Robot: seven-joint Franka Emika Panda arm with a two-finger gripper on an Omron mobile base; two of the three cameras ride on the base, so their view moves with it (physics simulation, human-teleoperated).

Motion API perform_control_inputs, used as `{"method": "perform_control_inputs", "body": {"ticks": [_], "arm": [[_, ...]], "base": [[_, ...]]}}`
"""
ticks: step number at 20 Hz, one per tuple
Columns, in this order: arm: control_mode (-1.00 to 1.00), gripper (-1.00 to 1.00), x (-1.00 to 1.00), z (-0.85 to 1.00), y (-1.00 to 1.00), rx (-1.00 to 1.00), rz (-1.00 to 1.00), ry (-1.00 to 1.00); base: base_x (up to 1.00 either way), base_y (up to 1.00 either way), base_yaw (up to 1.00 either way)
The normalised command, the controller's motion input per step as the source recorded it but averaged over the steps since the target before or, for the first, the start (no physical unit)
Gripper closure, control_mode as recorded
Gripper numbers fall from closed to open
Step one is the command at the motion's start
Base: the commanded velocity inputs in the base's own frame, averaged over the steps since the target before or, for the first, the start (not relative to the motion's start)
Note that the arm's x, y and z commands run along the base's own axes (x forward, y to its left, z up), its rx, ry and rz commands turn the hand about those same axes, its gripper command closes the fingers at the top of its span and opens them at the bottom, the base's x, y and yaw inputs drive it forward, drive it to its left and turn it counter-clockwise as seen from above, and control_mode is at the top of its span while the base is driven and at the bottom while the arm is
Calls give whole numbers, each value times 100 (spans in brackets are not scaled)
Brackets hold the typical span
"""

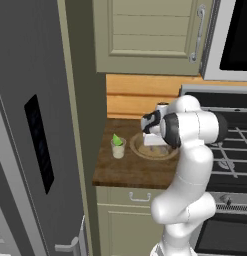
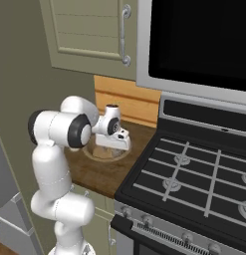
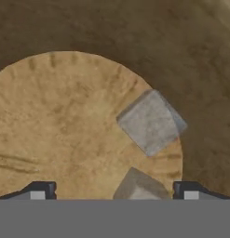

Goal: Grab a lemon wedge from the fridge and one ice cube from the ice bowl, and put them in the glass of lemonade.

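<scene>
Spread fingers (image 3: 114,190) hover over the wide tan-brown ice bowl (image 3: 51,130) on the wooden counter (image 1: 125,172); for a clean pick, centre on 1 grey ice cube (image 3: 151,122), then descend. The lemon-topped glass of lemonade (image 1: 118,148) waits beside.

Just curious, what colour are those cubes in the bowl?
Pale grey, lying on the tan-brown bowl. The cube shows best in the hand view.

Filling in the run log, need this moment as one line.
stage: ice pickup | end effector: open over ice bowl | ice cube: unheld | lemon wedge: in glass of lemonade
</scene>
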Motion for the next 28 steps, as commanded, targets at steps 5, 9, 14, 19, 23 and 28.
{"method": "perform_control_inputs", "body": {"ticks": [5, 9, 14, 19, 23, 28], "arm": [[-100, -100, 0, -21, 0, 0, 0, -2], [-100, -100, -2, -1, 18, 0, 0, 0], [-100, -100, 0, 4, 39, 0, 0, 0], [-100, -100, -15, 0, 29, 0, 0, 0], [-100, -100, -2, 0, 6, 0, 0, 0], [-100, -100, 0, 0, 0, 0, 0, -4]], "base": [[0, 0, 0], [0, 0, 0], [0, 0, 0], [0, 0, 0], [0, 0, 0], [0, 0, 0]]}}
